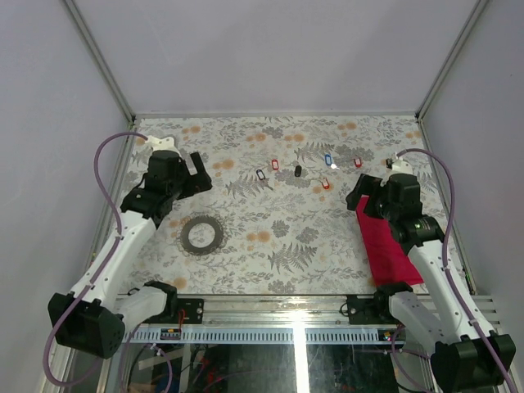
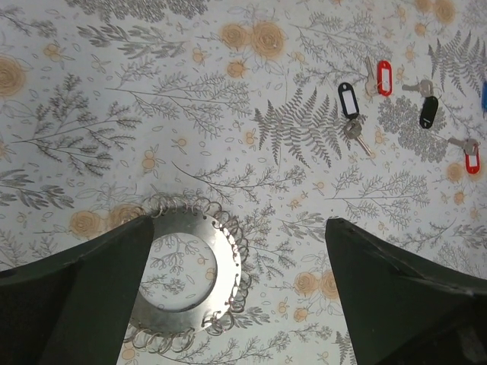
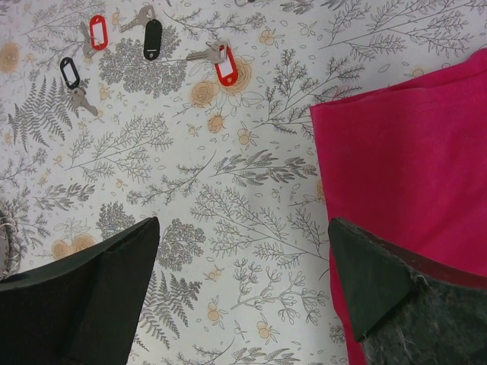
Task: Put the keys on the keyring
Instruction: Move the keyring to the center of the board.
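the keyring lies flat on the floral table, towards the left side. the left gripper hovers near it with its jaws wide apart, holding nothing. in the left wrist view, one finger hides part of the ring. the keys, with red, black and blue tags, are scattered farther back around the middle, well apart from the ring. the right gripper is also spread open and empty, at the edge of a red cloth.

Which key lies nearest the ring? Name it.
The black-rimmed key with a white insert, leftmost in the row; the others lie farther right of the ring.
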{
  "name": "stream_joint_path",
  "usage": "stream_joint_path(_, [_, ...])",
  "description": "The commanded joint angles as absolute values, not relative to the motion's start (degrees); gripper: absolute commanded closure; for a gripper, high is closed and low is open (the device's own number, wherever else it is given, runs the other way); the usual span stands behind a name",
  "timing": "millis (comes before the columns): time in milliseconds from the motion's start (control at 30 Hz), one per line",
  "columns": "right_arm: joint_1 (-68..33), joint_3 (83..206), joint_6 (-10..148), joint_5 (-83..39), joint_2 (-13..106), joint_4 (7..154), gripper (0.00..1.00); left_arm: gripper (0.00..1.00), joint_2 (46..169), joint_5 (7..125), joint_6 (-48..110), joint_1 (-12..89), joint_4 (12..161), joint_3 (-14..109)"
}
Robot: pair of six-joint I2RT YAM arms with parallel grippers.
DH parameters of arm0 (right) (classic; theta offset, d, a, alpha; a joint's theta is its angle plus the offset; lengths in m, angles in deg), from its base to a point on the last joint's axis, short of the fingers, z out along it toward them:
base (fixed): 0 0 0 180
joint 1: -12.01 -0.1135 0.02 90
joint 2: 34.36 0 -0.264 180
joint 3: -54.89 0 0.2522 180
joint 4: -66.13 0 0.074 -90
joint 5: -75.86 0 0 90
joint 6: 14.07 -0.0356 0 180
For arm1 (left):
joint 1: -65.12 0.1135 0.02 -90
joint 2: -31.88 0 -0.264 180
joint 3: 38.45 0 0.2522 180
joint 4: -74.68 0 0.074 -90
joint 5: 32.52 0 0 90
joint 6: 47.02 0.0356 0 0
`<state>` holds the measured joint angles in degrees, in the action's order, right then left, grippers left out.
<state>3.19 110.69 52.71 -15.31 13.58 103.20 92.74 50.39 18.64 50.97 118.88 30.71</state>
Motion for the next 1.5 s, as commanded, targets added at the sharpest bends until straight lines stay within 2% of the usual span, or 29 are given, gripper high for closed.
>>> stream_joint_path(0, [3.7, 113.4, 51.9, -17.3, 14.6, 101.6, 0.01, 0.0, 95.7, 55.0, 16.8, 51.2, 118.0, 30.6])
stream_joint_path(300, [3.8, 111.6, 52.4, -21.9, 15.7, 100.0, 0.01, 0.0, 101.0, 56.7, 10.3, 48.8, 118.8, 23.8])
stream_joint_path(533, [3.8, 109.7, 52.9, -28.0, 15.3, 96.4, 0.01, 0.0, 103.4, 62.6, 6.0, 47.4, 112.1, 16.2])
stream_joint_path(1233, [3.8, 108.9, 52.9, -28.8, 14.4, 97.4, 0.01, 0.0, 112.6, 52.6, 1.3, 36.6, 111.1, 15.8])
stream_joint_path(1467, [3.7, 108.6, 52.0, -30.8, 14.9, 96.3, 0.01, 0.0, 115.1, 54.0, 1.5, 34.3, 108.0, 15.3])
